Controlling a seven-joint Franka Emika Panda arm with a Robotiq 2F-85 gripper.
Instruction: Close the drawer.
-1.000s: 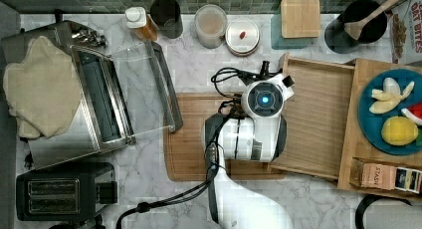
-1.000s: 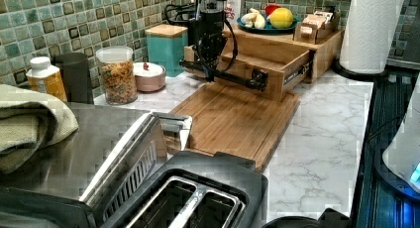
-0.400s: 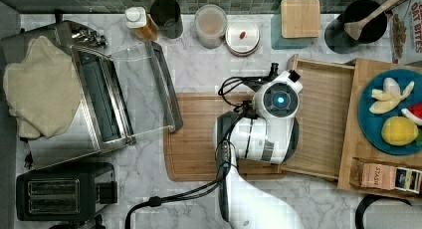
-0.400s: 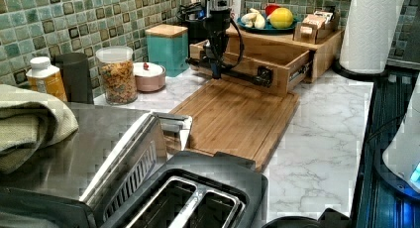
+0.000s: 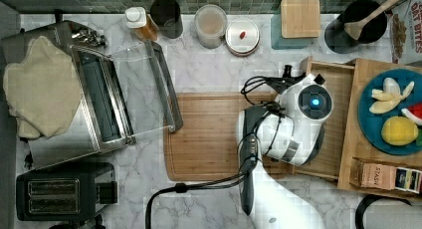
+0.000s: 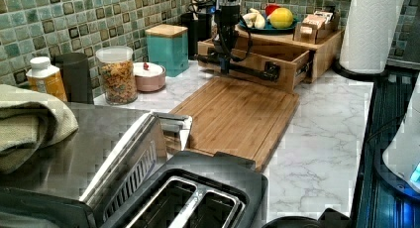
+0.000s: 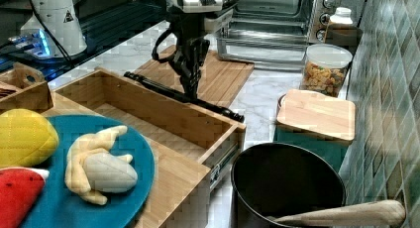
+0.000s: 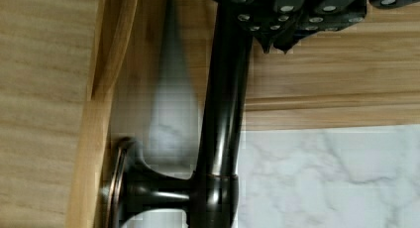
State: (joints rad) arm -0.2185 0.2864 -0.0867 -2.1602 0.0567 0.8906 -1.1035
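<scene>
The drawer point(image 5: 339, 89) is a shallow light wooden tray, part-way out of the wooden box unit point(image 5: 361, 139) at the top view's right. In the right view the drawer point(image 7: 148, 116) is empty inside. A dark metal bar handle point(image 7: 208, 106) runs along its front. My gripper point(image 7: 192, 91) points straight down, its fingers close together and set against the outer side of the handle point(image 8: 223, 129). In the left view the gripper point(image 6: 225, 69) stands at the drawer front point(image 6: 257, 72). The white wrist hides the gripper in the top view.
A darker cutting board point(image 5: 214, 134) lies just before the drawer. A toaster oven point(image 5: 99, 104) with its door open and a toaster point(image 5: 54, 194) fill the top view's left. A teal canister point(image 5: 300, 17), jars and a black pot point(image 5: 366, 20) line the tiled wall. A blue fruit plate point(image 5: 393, 114) tops the box.
The arm has moved toward the top view's right with the handle, and the drawer has slid farther into the box unit.
</scene>
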